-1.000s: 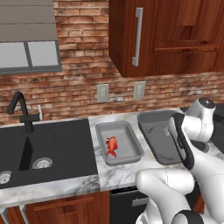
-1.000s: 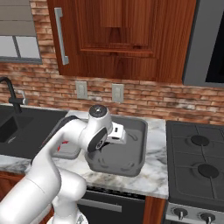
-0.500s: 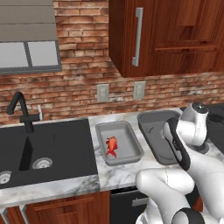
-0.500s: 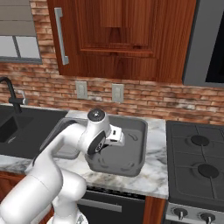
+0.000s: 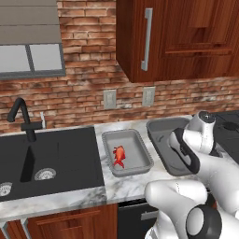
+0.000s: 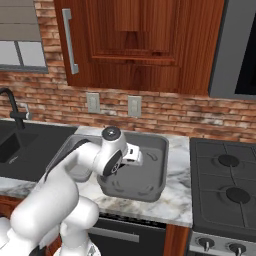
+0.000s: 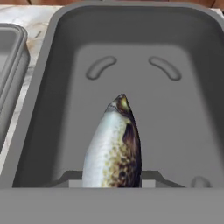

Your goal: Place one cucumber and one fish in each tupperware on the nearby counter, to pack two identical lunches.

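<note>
While held over the larger tupperware (image 7: pixel 131 52) on the tabletop (image 5: pixel 126 186), right of the smaller tupperware (image 5: pixel 142 161): silver fish (image 7: pixel 114 146), jaws clenched on it; likely slippery, soft, best gripped mid-body.

The gripper (image 6: pixel 131 156) sat over the larger tupperware (image 6: pixel 161 170), yet its fingertips were hidden: in the right base view the wrist and forearm covered them, and in the left base view the arm blocked the hand altogether. In the hand view the silver, brown-speckled fish (image 7: pixel 114 146) ran out of sight at its near end, so the contact between fingers and fish could not be seen. Left of the pincer, the smaller tupperware (image 7: pixel 9 70) was cut by the hand view's edge. The red thing (image 5: pixel 118 156) inside that tub was outside the hand view but plain in the left base view. The arm also covered the larger tub's near right part in the left base view.
</note>
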Robot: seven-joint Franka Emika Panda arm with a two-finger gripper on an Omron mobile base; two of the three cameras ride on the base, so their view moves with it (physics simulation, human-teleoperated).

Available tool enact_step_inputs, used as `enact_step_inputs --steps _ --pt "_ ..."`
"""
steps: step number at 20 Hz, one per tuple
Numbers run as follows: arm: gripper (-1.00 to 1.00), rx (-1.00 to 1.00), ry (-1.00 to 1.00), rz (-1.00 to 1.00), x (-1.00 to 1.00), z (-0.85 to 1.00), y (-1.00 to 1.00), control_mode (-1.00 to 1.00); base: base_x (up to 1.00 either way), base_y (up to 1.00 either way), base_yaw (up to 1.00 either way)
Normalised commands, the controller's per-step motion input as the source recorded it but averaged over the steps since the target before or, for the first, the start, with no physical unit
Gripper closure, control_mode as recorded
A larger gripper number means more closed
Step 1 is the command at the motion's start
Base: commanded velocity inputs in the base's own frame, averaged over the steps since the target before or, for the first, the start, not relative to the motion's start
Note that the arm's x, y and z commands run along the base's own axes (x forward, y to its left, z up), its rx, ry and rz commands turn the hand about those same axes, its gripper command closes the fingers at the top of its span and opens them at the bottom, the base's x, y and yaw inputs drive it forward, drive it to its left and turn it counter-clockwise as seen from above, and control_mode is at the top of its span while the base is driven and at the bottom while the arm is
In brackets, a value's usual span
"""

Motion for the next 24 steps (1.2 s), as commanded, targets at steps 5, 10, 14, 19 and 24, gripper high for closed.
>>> enact_step_inputs --steps 5,10,14,19,24 --pt "1.0 0.0 0.0 0.0 0.19 -0.07 -0.02 -1.0 0.0 0.0 0.0" --pt "1.0 0.0 0.0 0.0 0.12 -0.11 -0.04 -1.0 0.0 0.0 0.0" --pt "1.0 0.0 0.0 0.0 0.1 -0.19 0.0 -1.0 0.0 0.0 0.0" --pt "1.0 0.0 0.0 0.0 0.09 -0.28 0.0 -1.0 0.0 0.0 0.0" --pt "1.0 0.0 0.0 0.0 0.07 -0.28 -0.01 -1.0 0.0 0.0 0.0"
